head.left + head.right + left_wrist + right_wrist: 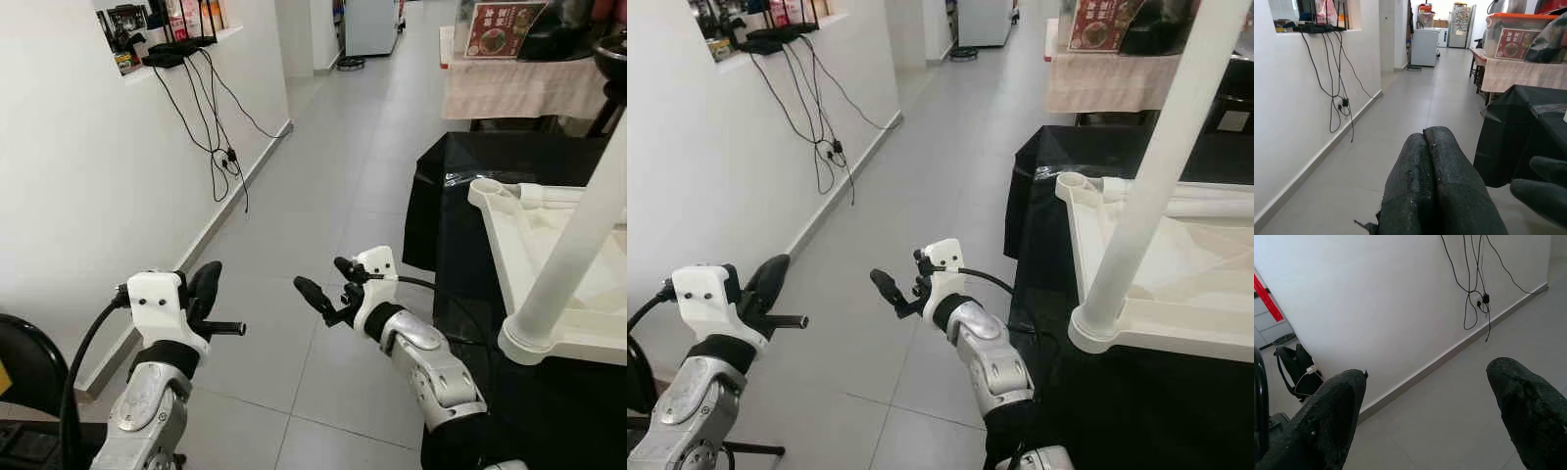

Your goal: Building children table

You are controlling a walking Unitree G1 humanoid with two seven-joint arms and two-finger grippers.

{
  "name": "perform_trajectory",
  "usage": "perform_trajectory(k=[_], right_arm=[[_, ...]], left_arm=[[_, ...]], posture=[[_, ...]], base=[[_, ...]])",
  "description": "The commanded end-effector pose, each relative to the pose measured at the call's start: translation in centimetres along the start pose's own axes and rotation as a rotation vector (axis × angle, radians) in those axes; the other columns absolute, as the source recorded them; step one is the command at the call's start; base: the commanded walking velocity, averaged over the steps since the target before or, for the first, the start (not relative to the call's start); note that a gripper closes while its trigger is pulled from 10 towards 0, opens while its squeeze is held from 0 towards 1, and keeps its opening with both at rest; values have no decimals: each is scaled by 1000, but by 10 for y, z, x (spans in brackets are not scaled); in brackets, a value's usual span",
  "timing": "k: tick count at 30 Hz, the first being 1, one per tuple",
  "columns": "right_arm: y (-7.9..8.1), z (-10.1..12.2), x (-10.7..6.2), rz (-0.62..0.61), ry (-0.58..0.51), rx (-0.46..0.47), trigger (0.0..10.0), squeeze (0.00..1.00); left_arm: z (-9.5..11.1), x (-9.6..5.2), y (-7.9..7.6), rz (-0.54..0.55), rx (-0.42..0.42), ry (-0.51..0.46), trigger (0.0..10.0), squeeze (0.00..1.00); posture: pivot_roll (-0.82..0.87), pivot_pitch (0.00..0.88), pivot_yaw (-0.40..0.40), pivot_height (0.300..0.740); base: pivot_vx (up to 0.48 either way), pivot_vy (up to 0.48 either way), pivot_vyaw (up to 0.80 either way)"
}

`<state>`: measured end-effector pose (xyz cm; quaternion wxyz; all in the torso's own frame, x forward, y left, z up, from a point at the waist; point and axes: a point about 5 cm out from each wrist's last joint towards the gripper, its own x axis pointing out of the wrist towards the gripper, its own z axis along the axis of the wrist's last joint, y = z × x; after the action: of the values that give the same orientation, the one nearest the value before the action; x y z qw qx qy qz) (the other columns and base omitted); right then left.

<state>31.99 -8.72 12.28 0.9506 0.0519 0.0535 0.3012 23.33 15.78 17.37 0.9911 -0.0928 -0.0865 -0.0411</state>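
Approach step, nothing held: left gripper [201, 289] fingers pressed together, right gripper [328, 284] spread wide. Next, probably turn toward upturned white plastic table [534, 235], white cylindrical leg [578, 235] apparently seated.

The white plastic overturned table top [549, 245] lay at two o'clock on the black-draped surface [460, 176]; a white cylindrical table leg [568, 264] stood on it; dangling black cables [211, 127] hung at eleven o'clock.
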Motion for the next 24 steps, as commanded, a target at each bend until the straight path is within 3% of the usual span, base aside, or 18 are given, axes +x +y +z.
perform_trajectory(k=[1, 10, 17, 24], right_arm=[[0, 6, 3, 3, -31, -6, 10000, 0], [-6, 8, -2, 15, -28, -40, 10000, 0], [-8, 16, -3, 27, -53, -47, 10000, 0], [-5, 32, -5, 36, -110, -23, 10000, 0]], left_arm=[[-6, -2, 6, 29, 6, 27, 10000, 0], [-21, 1, 13, 57, 42, 84, 10000, 0], [-38, -4, 11, 41, 68, 140, 10000, 0], [-39, -16, 26, 93, 71, 149, 10000, 0]], posture=[[-43, 0, 66, 740], [-90, 0, 88, 740], [-94, 0, 65, 740], [-75, 0, 52, 740]], base=[[0, 0, 0], [0, 0, 0], [0, 0, 0], [0, 0, 0]])
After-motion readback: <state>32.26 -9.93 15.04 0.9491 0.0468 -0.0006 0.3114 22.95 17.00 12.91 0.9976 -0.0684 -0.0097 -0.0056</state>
